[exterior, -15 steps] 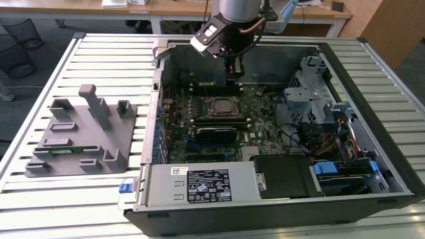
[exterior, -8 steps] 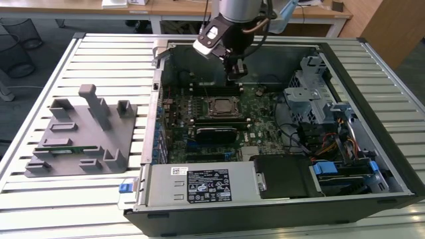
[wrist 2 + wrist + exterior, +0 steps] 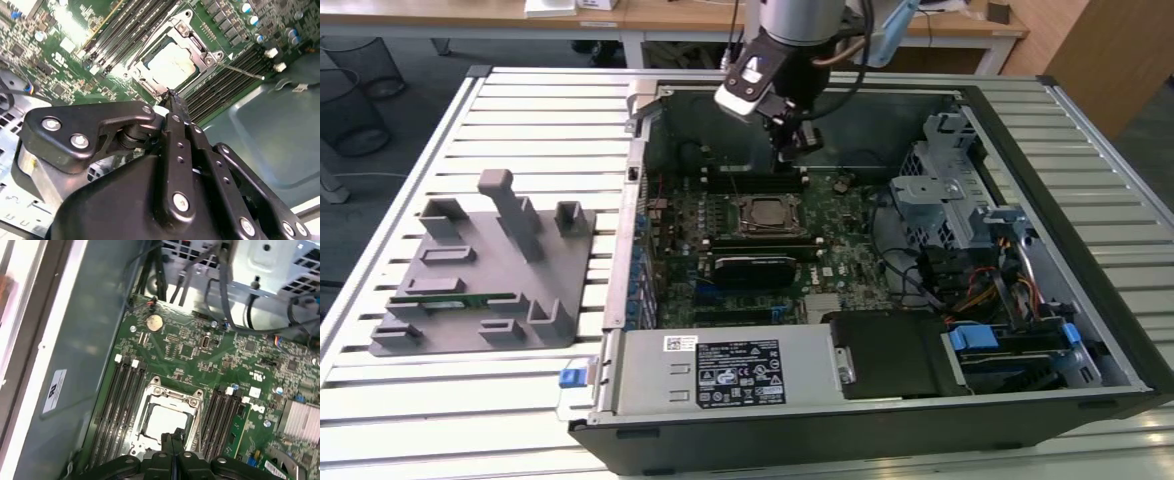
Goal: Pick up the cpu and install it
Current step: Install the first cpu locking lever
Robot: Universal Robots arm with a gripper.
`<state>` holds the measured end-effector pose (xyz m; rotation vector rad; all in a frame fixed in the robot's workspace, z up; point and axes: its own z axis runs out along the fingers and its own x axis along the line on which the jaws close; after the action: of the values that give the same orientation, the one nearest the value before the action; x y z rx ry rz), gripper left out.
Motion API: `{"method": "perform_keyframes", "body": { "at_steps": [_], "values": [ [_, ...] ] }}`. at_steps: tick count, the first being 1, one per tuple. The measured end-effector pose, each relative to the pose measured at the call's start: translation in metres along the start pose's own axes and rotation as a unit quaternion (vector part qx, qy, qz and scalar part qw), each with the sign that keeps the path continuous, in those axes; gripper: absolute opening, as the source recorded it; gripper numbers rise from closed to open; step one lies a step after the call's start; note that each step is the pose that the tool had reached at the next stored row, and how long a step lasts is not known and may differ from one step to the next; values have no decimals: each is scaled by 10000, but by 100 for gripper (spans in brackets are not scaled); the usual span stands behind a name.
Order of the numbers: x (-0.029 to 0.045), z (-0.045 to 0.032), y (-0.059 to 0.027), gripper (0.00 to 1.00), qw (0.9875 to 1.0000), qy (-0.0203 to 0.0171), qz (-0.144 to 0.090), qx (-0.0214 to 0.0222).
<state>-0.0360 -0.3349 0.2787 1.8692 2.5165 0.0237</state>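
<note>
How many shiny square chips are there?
1. The cpu sits in the socket on the green board, just under the gripper. Others may be hidden.

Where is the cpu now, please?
The cpu sits in the socket at the middle of the motherboard in the exterior view, between the banks of memory slots. In both wrist views the hand is just beside it.

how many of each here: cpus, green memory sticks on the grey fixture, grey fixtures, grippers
cpu: 1
green memory stick: 1
grey fixture: 1
gripper: 1
total: 4
</note>
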Motion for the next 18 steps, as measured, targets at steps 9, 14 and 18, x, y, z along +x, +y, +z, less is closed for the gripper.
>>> {"method": "perform_keyframes", "body": {
  "at_steps": [9,14,18],
  "values": [
    [1,1,-5,11,9982,9,-601,3],
    [2,3,-6,11,9959,14,-910,4],
    [2,4,-6,11,9934,18,-1149,5]
  ]
}}
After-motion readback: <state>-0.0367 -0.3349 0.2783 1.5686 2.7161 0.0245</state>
